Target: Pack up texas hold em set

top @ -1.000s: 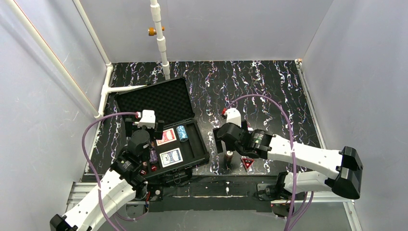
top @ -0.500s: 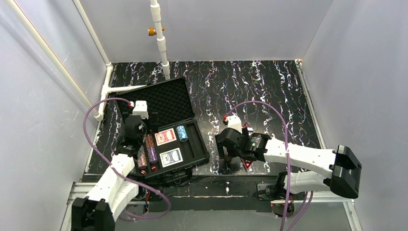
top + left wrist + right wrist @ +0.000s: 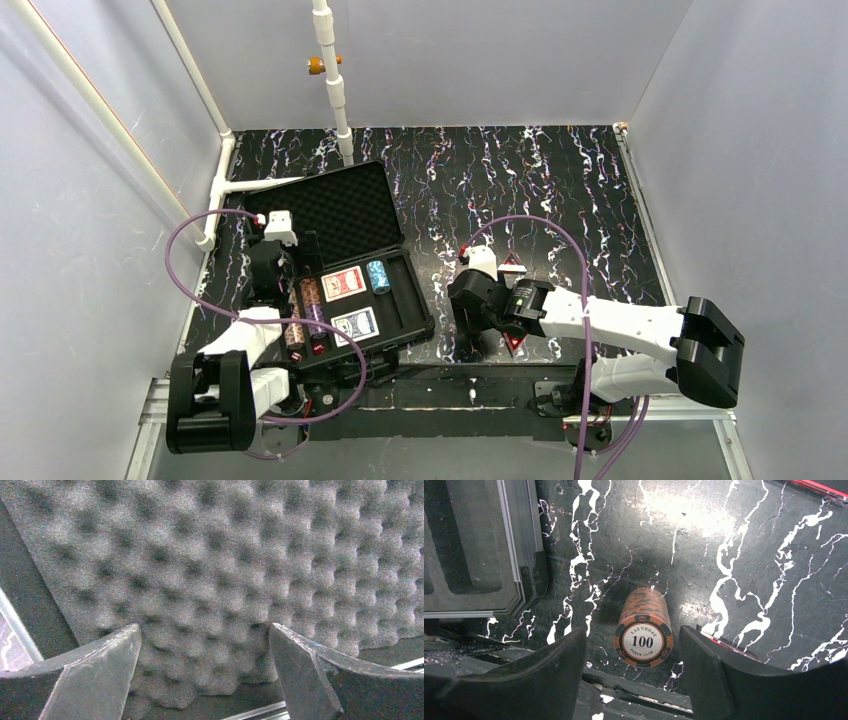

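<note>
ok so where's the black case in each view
top external: case left of centre, open.
left wrist: its foam lid fills the frame.
right wrist: a tray corner at upper left.
shared landmark: white-veined black tabletop, only a sliver at left wrist's left edge.

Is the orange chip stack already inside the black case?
No, the orange chip stack rests on the marbled table, outside the black case.
</note>
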`<state>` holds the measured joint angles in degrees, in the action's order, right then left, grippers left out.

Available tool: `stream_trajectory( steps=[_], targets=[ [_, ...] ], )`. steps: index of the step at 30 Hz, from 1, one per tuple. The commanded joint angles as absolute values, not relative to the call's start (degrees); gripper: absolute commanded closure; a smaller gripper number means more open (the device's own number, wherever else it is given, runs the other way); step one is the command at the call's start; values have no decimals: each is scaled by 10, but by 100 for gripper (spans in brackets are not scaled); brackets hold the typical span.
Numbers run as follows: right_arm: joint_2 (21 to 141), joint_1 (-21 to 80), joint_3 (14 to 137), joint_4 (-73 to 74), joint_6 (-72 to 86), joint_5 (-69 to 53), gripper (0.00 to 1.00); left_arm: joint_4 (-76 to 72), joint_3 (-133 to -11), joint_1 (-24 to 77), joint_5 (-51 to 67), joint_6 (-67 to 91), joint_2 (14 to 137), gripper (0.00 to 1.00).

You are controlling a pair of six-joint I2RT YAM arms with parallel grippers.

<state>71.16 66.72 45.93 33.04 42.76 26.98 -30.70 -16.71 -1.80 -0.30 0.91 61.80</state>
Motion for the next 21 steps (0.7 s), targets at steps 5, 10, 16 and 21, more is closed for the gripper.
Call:
stream_trajectory(
  steps=[5,10,16,21],
  targets=[
    [717,665,457,312,431,267,44,-420,-155,-24,39,-11,678,2],
    [721,665,463,317,427,270,69,-428,-156,-24,41,-12,691,2],
    [724,665,474,328,420,274,83,-428,-157,-24,44,-9,685,2],
    [725,665,480,334,410,271,56,-428,-158,-24,40,-6,677,2]
  ],
)
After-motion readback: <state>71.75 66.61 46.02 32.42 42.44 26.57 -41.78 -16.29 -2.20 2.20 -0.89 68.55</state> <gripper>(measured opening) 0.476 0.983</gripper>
